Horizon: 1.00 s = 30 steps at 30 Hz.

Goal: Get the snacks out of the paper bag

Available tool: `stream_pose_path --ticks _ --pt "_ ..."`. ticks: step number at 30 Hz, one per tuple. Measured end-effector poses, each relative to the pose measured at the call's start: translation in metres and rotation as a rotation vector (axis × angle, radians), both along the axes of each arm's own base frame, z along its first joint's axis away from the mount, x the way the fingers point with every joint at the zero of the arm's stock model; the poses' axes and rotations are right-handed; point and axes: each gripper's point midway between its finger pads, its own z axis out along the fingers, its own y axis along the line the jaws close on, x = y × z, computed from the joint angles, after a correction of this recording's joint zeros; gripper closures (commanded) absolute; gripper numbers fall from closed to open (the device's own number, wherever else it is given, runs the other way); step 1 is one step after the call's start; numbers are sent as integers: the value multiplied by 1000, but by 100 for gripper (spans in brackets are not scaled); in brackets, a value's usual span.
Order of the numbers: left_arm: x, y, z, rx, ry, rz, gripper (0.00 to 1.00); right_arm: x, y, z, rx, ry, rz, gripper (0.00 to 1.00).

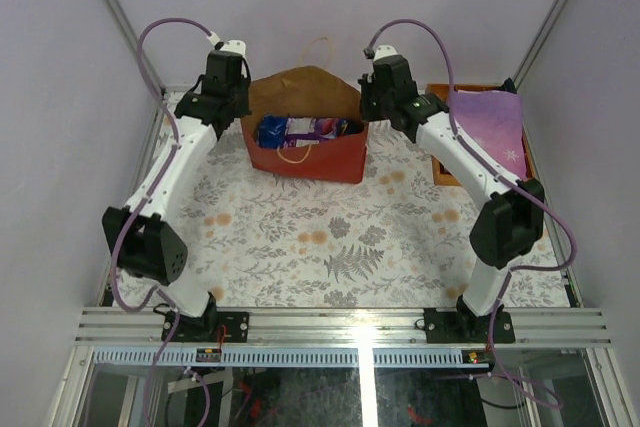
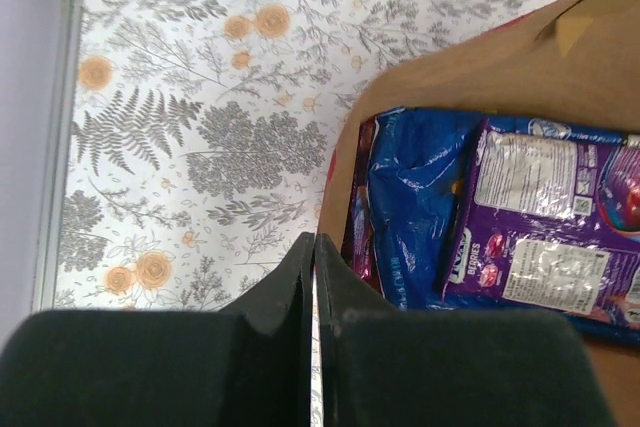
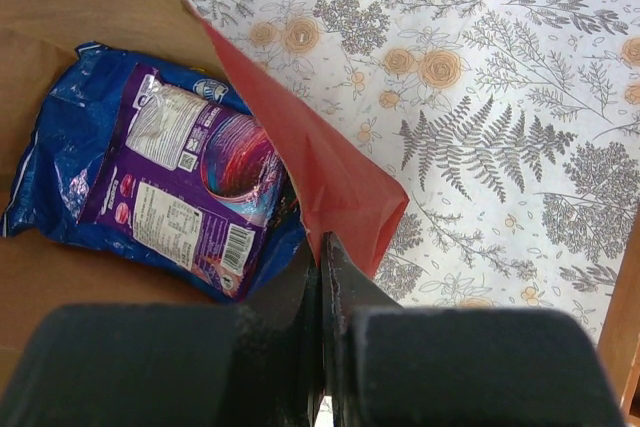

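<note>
The paper bag (image 1: 310, 159), red outside and brown inside, stands open at the back middle of the table. Inside lie the snacks: a blue Doritos bag (image 1: 272, 131) and a purple packet (image 1: 318, 127) on top of it. My left gripper (image 1: 238, 112) is at the bag's left rim. In the left wrist view its jaws (image 2: 314, 239) are shut where the bag's edge (image 2: 336, 172) meets the tips. My right gripper (image 1: 366, 112) is shut on the red right rim (image 3: 320, 167), seen in the right wrist view (image 3: 322, 239). Both wrist views show the blue bag (image 2: 415, 197) (image 3: 50, 177) and purple packet (image 2: 545, 227) (image 3: 190, 187).
An orange tray (image 1: 440, 169) stands at the back right with a flat lilac item (image 1: 490, 122) on it; the tray's edge shows in the right wrist view (image 3: 625, 327). A floral cloth (image 1: 330, 237) covers the table. Pale walls close in the sides and back.
</note>
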Motion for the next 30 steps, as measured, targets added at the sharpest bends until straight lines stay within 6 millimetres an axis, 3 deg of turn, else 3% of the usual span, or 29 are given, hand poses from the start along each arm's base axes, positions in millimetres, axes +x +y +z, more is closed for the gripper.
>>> stream_pose_path --ticks 4,8,11,12,16,18,23,30 --pt "-18 -2 31 -9 -73 16 100 -12 -3 8 19 1 7 100" --pt "-39 -17 63 -35 -152 -4 100 -27 -5 14 32 15 21 100" --pt "-48 -28 75 -46 -182 -20 100 -34 -8 18 37 13 24 100" --pt "-49 -29 75 -45 -183 -18 94 -35 -8 19 37 12 24 100" --pt "-45 -25 64 -15 -157 6 47 -36 -9 18 33 18 24 100" --pt "-39 -23 53 6 -132 14 40 -36 -9 18 33 18 24 100" --pt "-14 -16 24 15 -62 33 39 -30 -6 13 27 25 24 100" --pt "17 -3 -1 -12 -8 39 41 -24 -6 2 5 36 19 100"
